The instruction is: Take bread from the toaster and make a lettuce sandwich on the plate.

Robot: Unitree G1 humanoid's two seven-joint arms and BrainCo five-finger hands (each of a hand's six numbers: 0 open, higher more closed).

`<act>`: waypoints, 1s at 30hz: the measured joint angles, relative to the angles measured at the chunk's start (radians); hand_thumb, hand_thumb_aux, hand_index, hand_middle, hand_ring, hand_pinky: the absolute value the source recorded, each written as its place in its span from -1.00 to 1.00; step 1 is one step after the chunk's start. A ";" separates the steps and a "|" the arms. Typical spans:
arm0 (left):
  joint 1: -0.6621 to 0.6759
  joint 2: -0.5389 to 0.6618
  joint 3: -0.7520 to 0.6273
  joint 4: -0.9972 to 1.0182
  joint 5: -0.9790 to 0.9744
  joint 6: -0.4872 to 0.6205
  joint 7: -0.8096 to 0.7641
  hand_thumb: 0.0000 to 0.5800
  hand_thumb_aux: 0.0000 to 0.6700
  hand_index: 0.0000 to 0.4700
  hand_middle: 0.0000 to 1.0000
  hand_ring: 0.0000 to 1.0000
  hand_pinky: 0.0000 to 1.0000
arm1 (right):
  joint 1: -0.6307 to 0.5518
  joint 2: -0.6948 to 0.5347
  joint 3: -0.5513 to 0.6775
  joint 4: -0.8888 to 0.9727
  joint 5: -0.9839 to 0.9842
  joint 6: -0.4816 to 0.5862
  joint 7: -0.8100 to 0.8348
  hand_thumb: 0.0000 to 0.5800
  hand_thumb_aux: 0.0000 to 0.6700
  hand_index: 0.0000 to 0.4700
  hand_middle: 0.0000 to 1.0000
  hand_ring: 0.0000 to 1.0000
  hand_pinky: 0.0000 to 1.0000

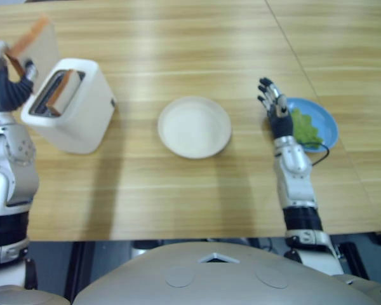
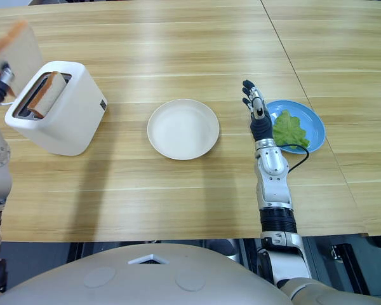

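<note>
Bread slice (image 1: 35,39) pinched by left hand (image 1: 10,81) above toaster (image 1: 76,117) at far left, right hand (image 1: 274,107) released; thin hold risks dropping it before plate (image 1: 194,127).

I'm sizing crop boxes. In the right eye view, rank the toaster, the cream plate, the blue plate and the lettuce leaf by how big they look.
Largest to smallest:
1. toaster
2. cream plate
3. blue plate, a little smaller than the cream one
4. lettuce leaf, lying on the blue plate
</note>
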 measured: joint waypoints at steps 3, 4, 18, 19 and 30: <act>-0.059 -0.054 0.030 -0.064 -0.121 -0.065 -0.024 1.00 1.00 0.96 1.00 1.00 1.00 | 0.006 0.002 0.000 0.000 0.000 0.001 -0.002 -1.00 -1.00 -1.00 -1.00 -1.00 -1.00; -0.090 -0.104 0.004 -0.071 -0.187 -0.089 -0.059 1.00 1.00 0.96 1.00 1.00 1.00 | 0.007 0.002 0.000 0.000 0.000 0.001 -0.003 -1.00 -1.00 -1.00 -1.00 -1.00 -1.00; -0.202 -0.625 -0.485 0.598 -0.592 -0.155 -0.468 1.00 1.00 0.96 1.00 1.00 1.00 | 0.009 0.005 -0.001 -0.001 0.000 0.011 -0.002 -1.00 -1.00 -1.00 -1.00 -1.00 -1.00; -0.212 -0.631 -0.485 0.646 -0.591 -0.159 -0.470 1.00 1.00 0.96 1.00 1.00 1.00 | 0.009 0.005 0.000 -0.002 0.000 0.012 -0.001 -1.00 -1.00 -1.00 -1.00 -1.00 -1.00; -0.384 -0.623 -0.544 1.101 -0.500 -0.257 -0.465 1.00 1.00 0.96 1.00 1.00 1.00 | 0.016 0.006 0.002 -0.007 0.000 0.018 -0.001 -1.00 -1.00 -1.00 -1.00 -1.00 -1.00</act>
